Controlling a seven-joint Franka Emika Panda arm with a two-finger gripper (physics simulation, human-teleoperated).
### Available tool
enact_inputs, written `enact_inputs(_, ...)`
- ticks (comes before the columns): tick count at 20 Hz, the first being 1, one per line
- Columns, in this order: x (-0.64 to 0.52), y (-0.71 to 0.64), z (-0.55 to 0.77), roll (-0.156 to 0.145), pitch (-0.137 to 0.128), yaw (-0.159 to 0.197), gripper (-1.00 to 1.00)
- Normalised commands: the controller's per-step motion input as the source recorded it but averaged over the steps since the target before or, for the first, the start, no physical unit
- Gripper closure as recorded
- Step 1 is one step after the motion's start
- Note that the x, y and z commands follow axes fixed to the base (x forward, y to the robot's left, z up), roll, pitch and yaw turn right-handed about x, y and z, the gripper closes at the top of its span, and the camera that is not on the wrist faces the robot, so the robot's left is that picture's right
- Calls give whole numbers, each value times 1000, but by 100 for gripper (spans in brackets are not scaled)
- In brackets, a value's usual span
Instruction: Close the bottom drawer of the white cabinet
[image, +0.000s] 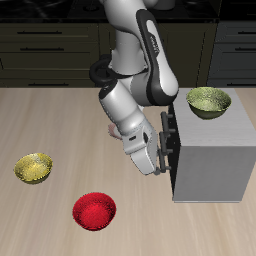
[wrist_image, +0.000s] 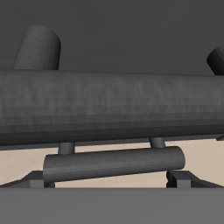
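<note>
- Table (image: 60, 120): light wood-grain top.
- White cabinet (image: 212, 165) stands directly on it.
- Yellow bowl (image: 33, 168) and red bowl (image: 95, 210) rest on it, apart, toward the front edge.

Simulated kitchen mock-up. Dark base cabinets with long bar handles (image: 40, 45) run along the back under a dark countertop, with a light wood-grain table (image: 60, 120) in front. Tableware fits too: olive-green bowl (image: 208, 100), yellow bowl (image: 33, 168), red bowl (image: 95, 210).
</note>
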Motion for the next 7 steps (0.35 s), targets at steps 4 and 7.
enact_inputs(4, 105, 327, -128, 35, -28, -6, -100)
enact_inputs(7, 5, 331, -142, 63, 32, 36, -100)
